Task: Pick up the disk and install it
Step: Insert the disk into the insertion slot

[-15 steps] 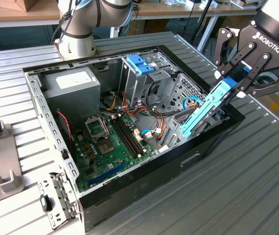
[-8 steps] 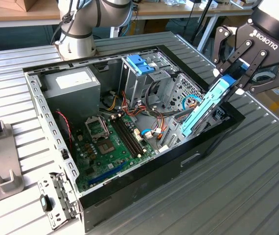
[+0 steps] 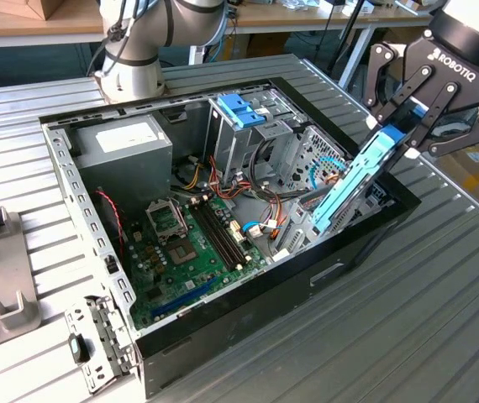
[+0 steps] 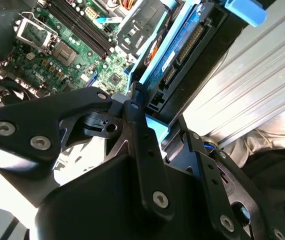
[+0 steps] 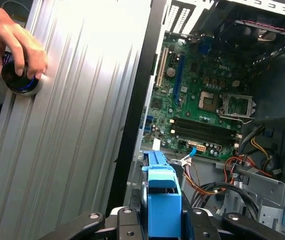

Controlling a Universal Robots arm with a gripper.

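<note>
Firmly between black jaws, the flat blue-framed disk (image 3: 353, 180), aslant over the steel case (image 3: 248, 312).

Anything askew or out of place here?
The disk, clamped in the pincer, leans steeply with its lower end inside the case, not seated. A person's hand on the table grips a dark round object.

In the exterior view the gripper (image 3: 409, 126) is cut off by the picture's edge. Its fingers (image 3: 437, 101) cover the upper end of the disk (image 3: 349, 185). The disk's lower end is in plain view. The arm base (image 3: 134, 50) is cropped at the top edge. In the first wrist view a hand (image 5: 13, 42) is cut off by the edge. It covers most of a dark round object (image 5: 18, 84), which cannot be identified.
</note>
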